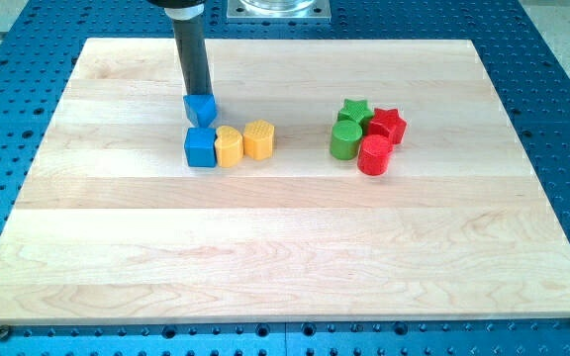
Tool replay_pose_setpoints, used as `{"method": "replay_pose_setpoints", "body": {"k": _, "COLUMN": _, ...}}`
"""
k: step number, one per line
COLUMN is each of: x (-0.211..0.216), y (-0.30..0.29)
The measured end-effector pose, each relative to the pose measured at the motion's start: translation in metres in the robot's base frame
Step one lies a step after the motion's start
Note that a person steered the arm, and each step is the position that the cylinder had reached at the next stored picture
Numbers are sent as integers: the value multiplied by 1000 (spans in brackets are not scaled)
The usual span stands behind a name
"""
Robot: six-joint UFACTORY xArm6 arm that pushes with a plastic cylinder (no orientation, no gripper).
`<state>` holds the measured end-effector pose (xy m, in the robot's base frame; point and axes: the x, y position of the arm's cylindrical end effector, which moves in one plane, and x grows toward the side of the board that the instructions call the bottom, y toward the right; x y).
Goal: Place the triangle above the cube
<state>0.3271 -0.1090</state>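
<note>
**Camera view: blue triangle sits just above the blue cube**

Camera view shows a wooden table top (285, 247) on a blue board with holes (562, 79). My arm has no jaws at all, only a dark rod (192, 54), so nothing can open, shut or grab.

The blue triangle (201, 108) lies in the top left part of the table top, nearer the top edge than the bottom edge. It looks like it points toward the bottom edge, but it is small and I cannot tell its long side for sure. My tip (197, 96) rests on the triangle's top side, touching it.

The blue cube (200, 147) sits right under the triangle, on the bottom-edge side, and the two touch. Two yellow blocks (229, 146) (258, 139) stand in a row beside the cube, toward the right edge.

Well apart, toward the right edge, four blocks huddle together: a green star (354, 109), a red star (388, 123), a round green block (344, 140) and a round red block (374, 155).
</note>
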Motion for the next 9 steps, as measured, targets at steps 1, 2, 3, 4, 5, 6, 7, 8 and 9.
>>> {"method": "replay_pose_setpoints", "body": {"k": 1, "x": 0, "y": 1}}
{"method": "replay_pose_setpoints", "body": {"k": 2, "x": 16, "y": 1}}
{"method": "replay_pose_setpoints", "body": {"k": 3, "x": 37, "y": 1}}
{"method": "replay_pose_setpoints", "body": {"k": 4, "x": 41, "y": 1}}
{"method": "replay_pose_setpoints", "body": {"k": 5, "x": 32, "y": 15}}
{"method": "replay_pose_setpoints", "body": {"k": 6, "x": -7, "y": 53}}
{"method": "replay_pose_setpoints", "body": {"k": 7, "x": -27, "y": 87}}
{"method": "replay_pose_setpoints", "body": {"k": 8, "x": -11, "y": 101}}
{"method": "replay_pose_setpoints", "body": {"k": 9, "x": 12, "y": 113}}
